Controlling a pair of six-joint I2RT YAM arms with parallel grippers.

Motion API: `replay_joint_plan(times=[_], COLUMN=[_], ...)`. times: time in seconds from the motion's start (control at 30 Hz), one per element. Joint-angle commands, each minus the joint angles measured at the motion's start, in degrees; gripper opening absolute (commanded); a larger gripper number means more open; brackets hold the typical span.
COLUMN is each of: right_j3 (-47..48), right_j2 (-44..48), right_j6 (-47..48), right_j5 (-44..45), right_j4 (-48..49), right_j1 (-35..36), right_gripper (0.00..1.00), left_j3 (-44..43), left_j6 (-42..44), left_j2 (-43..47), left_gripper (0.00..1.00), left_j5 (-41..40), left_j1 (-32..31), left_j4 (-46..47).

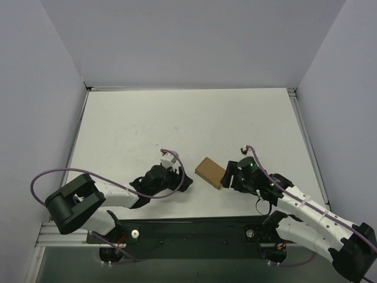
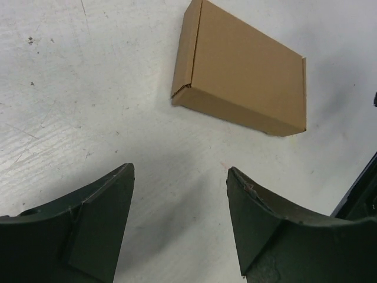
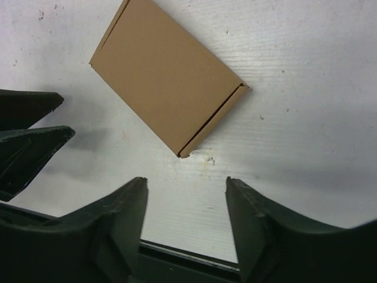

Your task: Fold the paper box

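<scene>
The paper box (image 1: 210, 172) is a closed, flat brown cardboard box lying on the white table between my two grippers. In the left wrist view the paper box (image 2: 241, 71) lies ahead of my left gripper (image 2: 179, 171), which is open with only bare table between its fingers. In the right wrist view the paper box (image 3: 165, 76) lies just beyond my right gripper (image 3: 185, 181), also open and holding nothing. From above, the left gripper (image 1: 187, 181) sits left of the box and the right gripper (image 1: 227, 174) close to its right end. Neither touches it.
The white table (image 1: 177, 118) is walled by grey panels at the back and sides. A black rail (image 1: 194, 227) with the arm bases runs along the near edge. The left gripper's fingers (image 3: 35, 130) show at the left of the right wrist view.
</scene>
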State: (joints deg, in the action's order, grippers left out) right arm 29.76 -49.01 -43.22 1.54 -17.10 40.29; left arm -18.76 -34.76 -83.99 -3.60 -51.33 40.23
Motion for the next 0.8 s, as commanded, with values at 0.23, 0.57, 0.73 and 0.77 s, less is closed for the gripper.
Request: replay_joint_plan(times=[0.23, 0.57, 0.73, 0.77], right_j3=[1.4, 4.9, 4.8, 4.9], right_j2=[-0.9, -1.6, 0.8, 1.0], right_j6=[14.0, 20.3, 21.6, 21.8], right_j5=[-9.4, -23.1, -23.2, -23.1], right_j4=[10.1, 15.3, 14.8, 14.6], right_j1=[-15.8, -39.6, -40.1, -41.5], right_gripper=[0.76, 0.80, 0.80, 0.80], left_j3=[-5.1, -15.5, -19.5, -19.3], left_j6=[3.2, 6.3, 7.2, 7.3], left_j2=[20.4, 29.2, 30.5, 30.9], left_gripper=[0.81, 0.93, 0.94, 0.94], left_j5=[8.7, 12.9, 10.3, 10.4], left_j1=[22.7, 37.7, 37.7, 37.7], left_j4=[-24.0, -42.8, -49.6, -49.4])
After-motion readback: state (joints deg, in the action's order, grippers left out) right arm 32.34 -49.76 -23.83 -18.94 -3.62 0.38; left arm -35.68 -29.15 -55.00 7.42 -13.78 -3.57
